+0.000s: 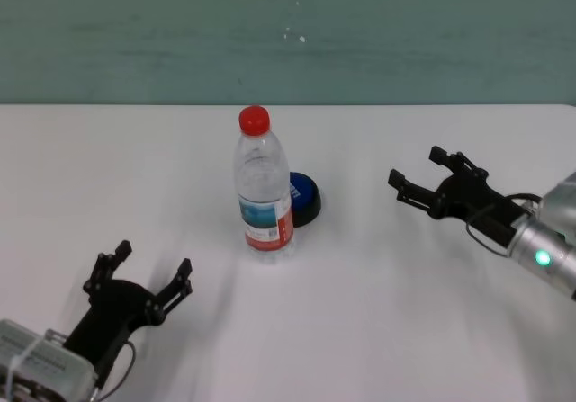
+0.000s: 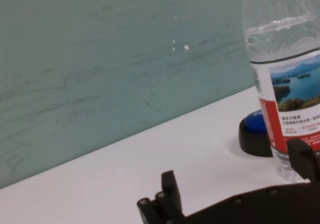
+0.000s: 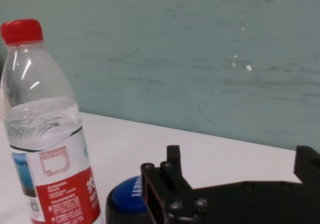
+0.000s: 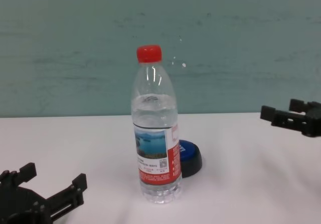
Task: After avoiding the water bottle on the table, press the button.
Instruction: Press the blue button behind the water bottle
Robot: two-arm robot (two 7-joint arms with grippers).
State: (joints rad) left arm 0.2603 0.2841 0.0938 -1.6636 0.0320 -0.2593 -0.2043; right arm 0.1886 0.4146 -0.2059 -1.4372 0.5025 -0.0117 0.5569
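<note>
Standing upright — clear ribbed water bottle (image 1: 262, 186) fronting domed button (image 1: 303, 197).

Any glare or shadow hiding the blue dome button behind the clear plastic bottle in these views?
Head view: even light, and the blue dome button is partly hidden only by the clear red-capped water bottle. Chest view: small highlights on the bottle's shoulder, soft shadow under the button. Right wrist view: the button shows no glare.

Lab-like test bench: bare white table (image 1: 405, 330) against teal wall (image 1: 288, 33).
</note>
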